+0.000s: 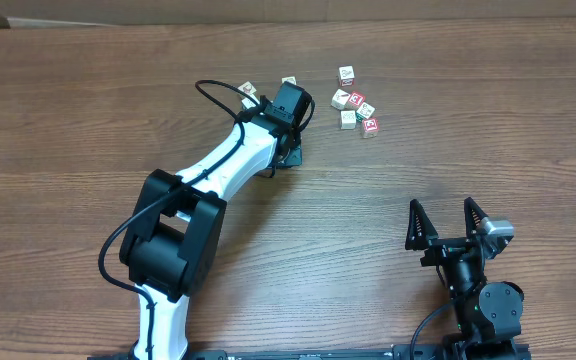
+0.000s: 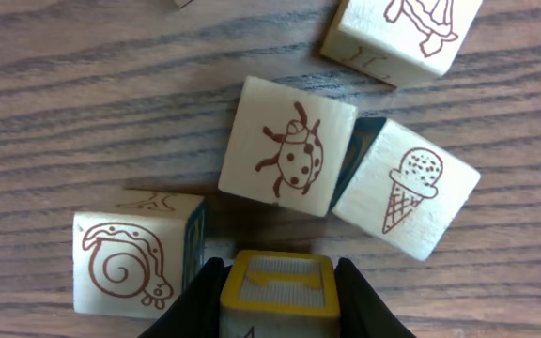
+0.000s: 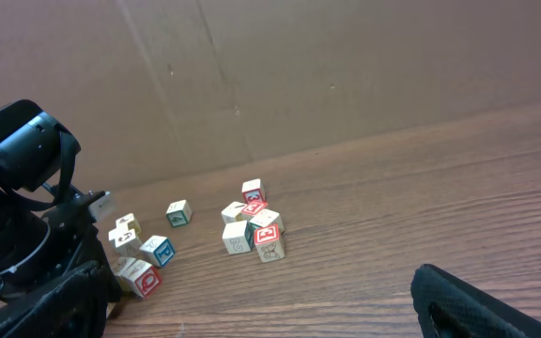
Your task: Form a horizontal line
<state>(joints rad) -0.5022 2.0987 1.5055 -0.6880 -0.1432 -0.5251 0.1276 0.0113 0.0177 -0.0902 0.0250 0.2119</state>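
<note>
White left arm [image 1: 233,155] with black joint housings (a black cable looped alongside); right gripper [image 1: 441,205] black, triangular fingers

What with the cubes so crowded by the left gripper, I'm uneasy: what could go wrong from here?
The left gripper holds a yellow-edged cube right beside the snail cube; its fingers could knock that one on opening.
The ladybug cube and ice-cream cube sit skewed and close together, so pushing the held cube in may twist them rather than line them up.
</note>
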